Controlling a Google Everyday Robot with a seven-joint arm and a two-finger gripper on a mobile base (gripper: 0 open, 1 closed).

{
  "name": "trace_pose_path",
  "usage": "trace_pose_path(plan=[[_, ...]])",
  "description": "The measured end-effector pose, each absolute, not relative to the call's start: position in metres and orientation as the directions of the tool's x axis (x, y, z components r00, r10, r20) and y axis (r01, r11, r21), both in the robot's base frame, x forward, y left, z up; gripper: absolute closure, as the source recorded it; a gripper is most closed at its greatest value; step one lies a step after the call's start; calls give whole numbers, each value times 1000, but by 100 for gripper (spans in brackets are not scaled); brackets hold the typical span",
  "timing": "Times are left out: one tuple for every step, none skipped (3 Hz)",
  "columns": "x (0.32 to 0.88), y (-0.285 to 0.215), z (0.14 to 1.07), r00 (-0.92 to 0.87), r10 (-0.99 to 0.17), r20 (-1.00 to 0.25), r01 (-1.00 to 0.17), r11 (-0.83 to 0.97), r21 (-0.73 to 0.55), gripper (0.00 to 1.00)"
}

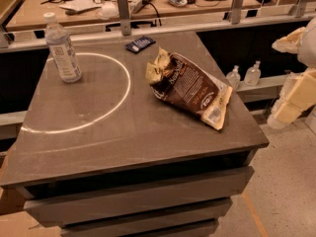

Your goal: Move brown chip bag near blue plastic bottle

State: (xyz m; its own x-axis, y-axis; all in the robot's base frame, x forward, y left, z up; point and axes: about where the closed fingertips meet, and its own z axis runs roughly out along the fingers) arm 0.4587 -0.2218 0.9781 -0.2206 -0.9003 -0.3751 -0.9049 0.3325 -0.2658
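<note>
On the table (123, 132), the brown chip bag (190, 88) is left on its right half, well apart from the blue plastic bottle (61, 48) at its far-left corner. The gripper (294, 100) is held off its right edge, fully open. The whole move is judged undone.

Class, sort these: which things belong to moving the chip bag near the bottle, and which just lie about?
Job: brown chip bag, blue plastic bottle, gripper beyond the right edge of the table.
Lying about: dark-blue packet, two small clear bottles.
</note>
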Motion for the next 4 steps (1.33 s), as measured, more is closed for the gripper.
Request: trace_pose_path(plan=[[493, -213, 968, -161, -834, -528, -899, 344, -270, 0], [520, -197, 942, -168, -793, -585, -886, 382, -263, 0], [538, -186, 921, -222, -769, -600, -869, 435, -236, 0], [565, -159, 907, -263, -717, -646, -864, 473, -173, 0]])
